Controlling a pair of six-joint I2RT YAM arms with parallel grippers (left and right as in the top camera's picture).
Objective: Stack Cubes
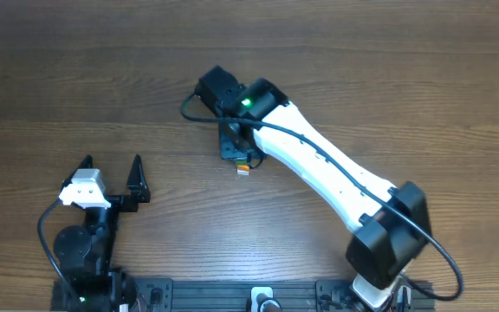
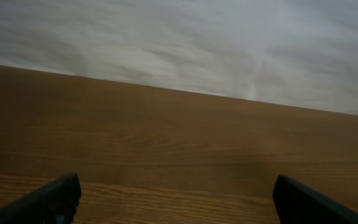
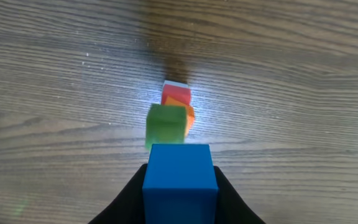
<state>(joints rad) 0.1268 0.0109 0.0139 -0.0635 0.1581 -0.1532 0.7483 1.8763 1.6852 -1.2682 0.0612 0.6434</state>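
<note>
Gripping blue cube (image 3: 180, 186) with right fingers (image 3: 126, 202), close to green cube (image 3: 165, 124). Holding nothing in wide-open left fingers (image 1: 137, 180) over desk (image 1: 405, 87).

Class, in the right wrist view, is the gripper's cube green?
No, the right gripper holds a blue cube; the green cube lies beneath it.

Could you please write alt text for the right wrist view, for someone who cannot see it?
The right gripper holds a blue cube between its fingers above a wooden table. Near it stands a small stack with a green cube on top, and an orange cube and a red cube showing beneath.
</note>
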